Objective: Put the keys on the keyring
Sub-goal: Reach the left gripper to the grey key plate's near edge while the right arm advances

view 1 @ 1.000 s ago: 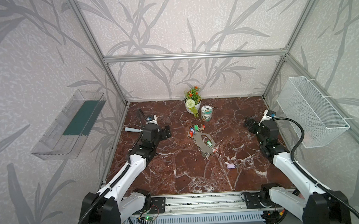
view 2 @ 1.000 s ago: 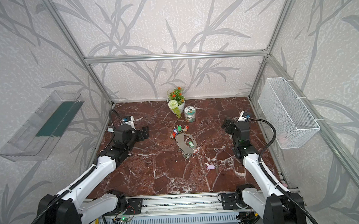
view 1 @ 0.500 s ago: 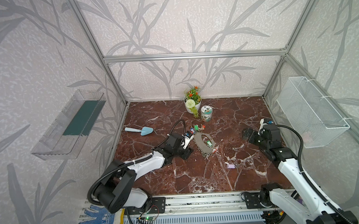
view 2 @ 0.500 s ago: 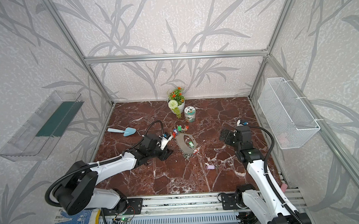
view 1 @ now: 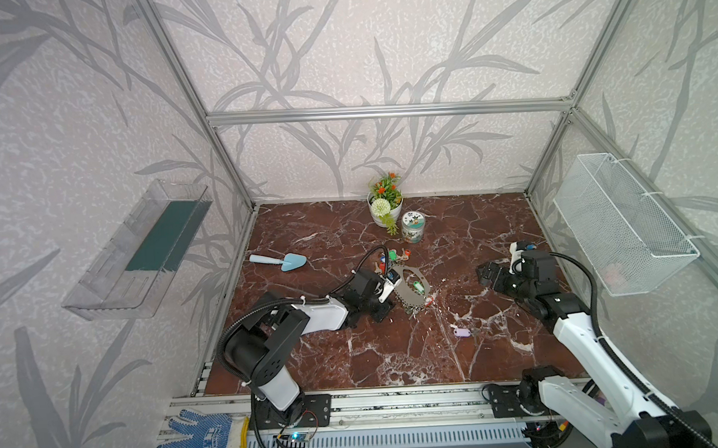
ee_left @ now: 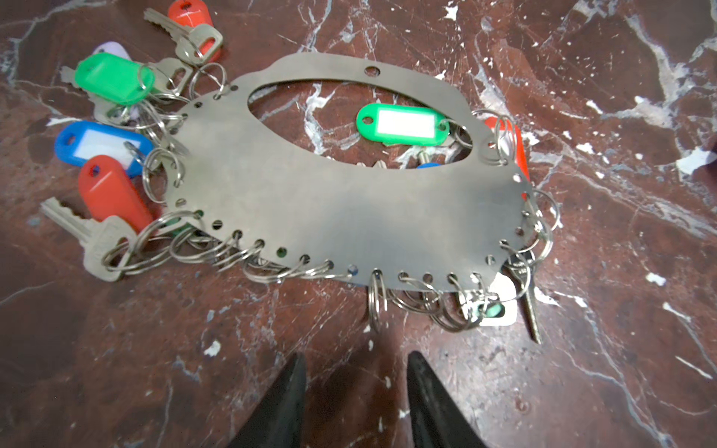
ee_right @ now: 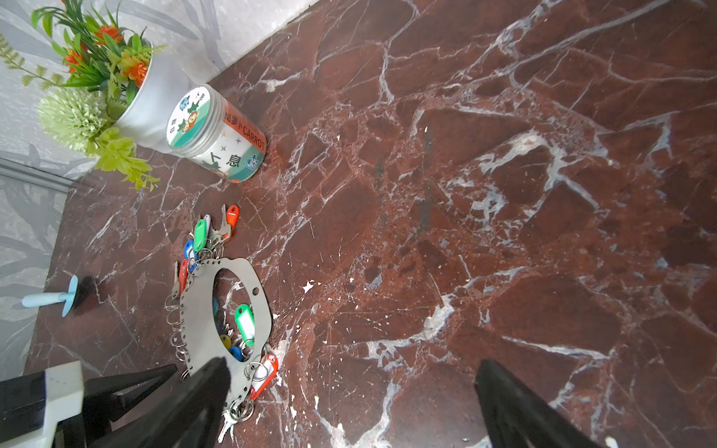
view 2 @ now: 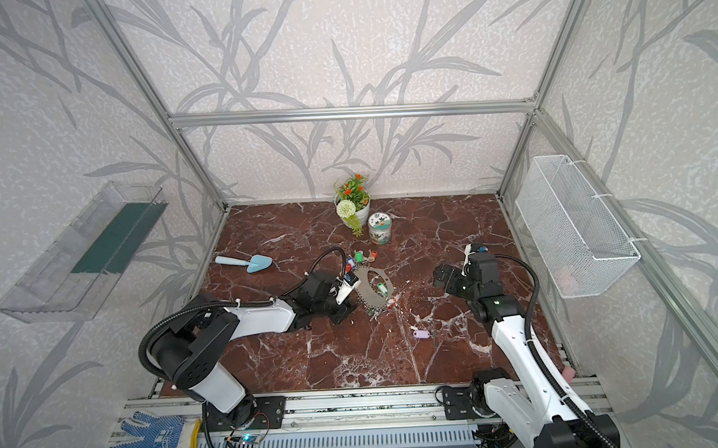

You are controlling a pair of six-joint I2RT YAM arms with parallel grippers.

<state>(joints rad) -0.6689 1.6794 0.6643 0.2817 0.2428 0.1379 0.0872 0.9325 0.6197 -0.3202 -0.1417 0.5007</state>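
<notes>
The keyring (view 1: 410, 287) is a flat grey metal plate with an oval hole, fringed with wire rings, keys and coloured tags; it lies mid-floor in both top views. The keys (view 1: 462, 332), on a pale lilac tag, lie alone on the marble to the front right of it. My left gripper (ee_left: 359, 360) sits low just short of the keyring's (ee_left: 329, 201) ringed edge, jaws partly apart with only floor between them. My right gripper (ee_right: 354, 364) hovers to the right of the keyring (ee_right: 229, 310), wide open and holding nothing.
A flower pot (view 1: 383, 207) and a printed jar (view 1: 413, 227) stand behind the keyring. A blue trowel (view 1: 282, 261) lies at the left. A wire basket (view 1: 624, 226) hangs on the right wall, a clear shelf (view 1: 142, 247) on the left.
My left arm has swung from the back left over to the keyring and its jaws have narrowed. The right gripper has drifted slightly toward the middle, still wide open.
</notes>
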